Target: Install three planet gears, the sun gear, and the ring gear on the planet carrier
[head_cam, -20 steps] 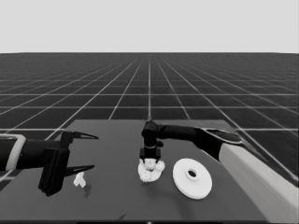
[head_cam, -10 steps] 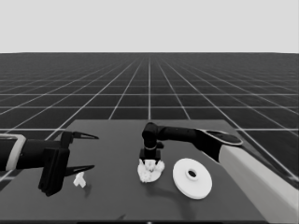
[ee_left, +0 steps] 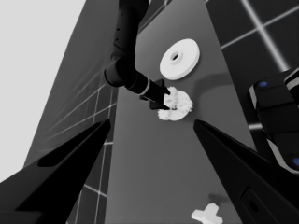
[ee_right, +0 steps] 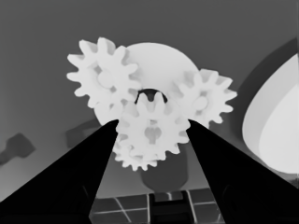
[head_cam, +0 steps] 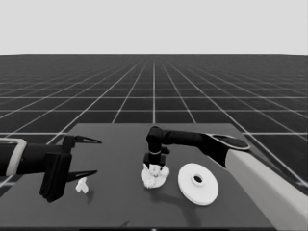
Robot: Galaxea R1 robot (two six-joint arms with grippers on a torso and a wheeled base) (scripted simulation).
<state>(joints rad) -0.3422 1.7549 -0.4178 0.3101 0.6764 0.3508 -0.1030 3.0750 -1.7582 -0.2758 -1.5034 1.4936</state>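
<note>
My right gripper [head_cam: 155,163] stands over the smaller round part [head_cam: 155,178] in the middle of the table, shut on the sun gear [ee_right: 152,133]. It holds that gear just above the part's dark centre hole. Two planet gears [ee_right: 105,74] [ee_right: 205,100] sit on the smaller round part [ee_right: 159,60], and a third [ee_right: 133,161] peeks out behind the held gear. The larger round part [head_cam: 198,183] lies flat just to the right, apart from the cluster. My left gripper [head_cam: 96,157] waits open over the table's left end.
A thin white piece [head_cam: 82,186] lies on the table below the left gripper's fingers, not held. The right arm's pale grey part [head_cam: 269,192] fills the lower right corner. Dark machinery with blue lights [ee_left: 280,121] shows beside the table.
The right gripper has sunk a little toward the smaller round part with the gear in it. The left arm has not moved.
</note>
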